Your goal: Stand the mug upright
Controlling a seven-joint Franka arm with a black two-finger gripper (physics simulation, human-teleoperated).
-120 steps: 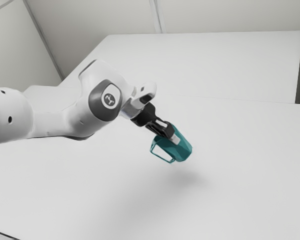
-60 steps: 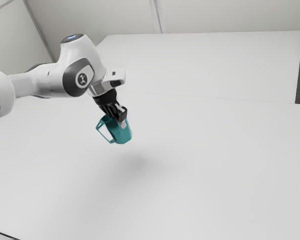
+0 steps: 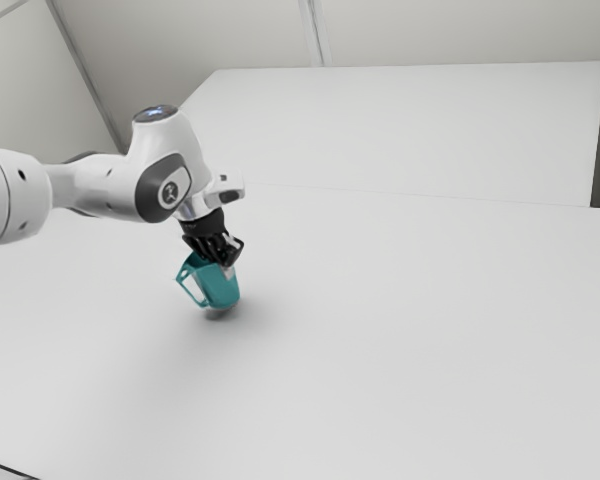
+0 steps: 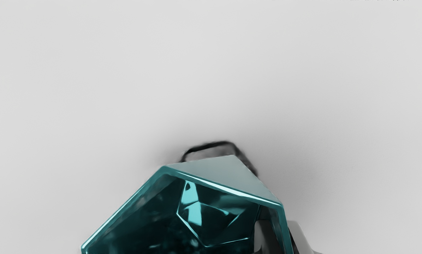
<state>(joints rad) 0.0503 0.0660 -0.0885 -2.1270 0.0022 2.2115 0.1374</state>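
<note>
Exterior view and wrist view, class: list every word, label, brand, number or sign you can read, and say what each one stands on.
No word or number can be read.
Emblem on the arm's dark joint cover: a round badge, too small to read.
Bluish mark on the arm's top cap: too small to read.
Mug: no lettering on its visible sides.

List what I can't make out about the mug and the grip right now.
- Whether the mug touches the table: exterior view, dark shadow blurs its underside; wrist view, its own body covers that spot.
- Rest of the rim: wrist view, cut off by the picture's edge.
- Full length of the gripper's finger inside the mug: wrist view, cut off by the edge; exterior view, hidden by the mug's wall.
</note>
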